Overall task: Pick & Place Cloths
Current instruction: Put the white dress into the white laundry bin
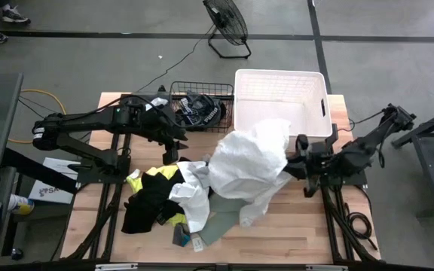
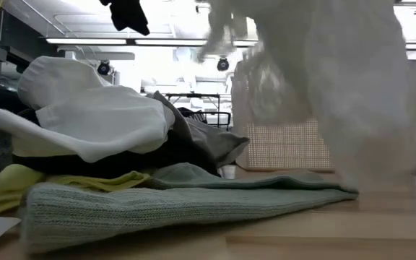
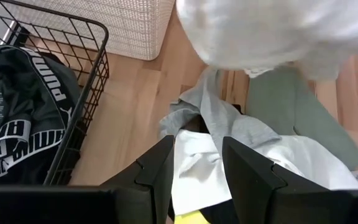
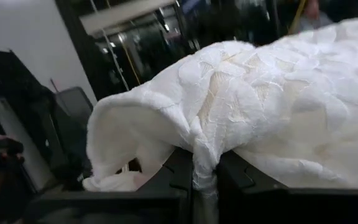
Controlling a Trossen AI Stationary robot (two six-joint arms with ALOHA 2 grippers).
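One large sheer white cloth (image 1: 251, 169) is held aloft, pinched in the fully closed right tool (image 4: 205, 180) beside one white tub (image 1: 280, 102). One black lettered cloth (image 1: 200, 111) lies in one wire basket (image 1: 178, 92). One pile (image 1: 164, 197) of black, yellow, white and grey cloths is seen on the wooden desk (image 1: 292, 233). The left tool (image 3: 197, 171) is partly open, empty, above the pile. One fan (image 1: 226, 22) stands on the grey floor.

crinkled sheer white cloth (image 4: 278, 106), matt ribbed grey knit (image 2: 186, 206) (wood table (image 1: 307, 226)).
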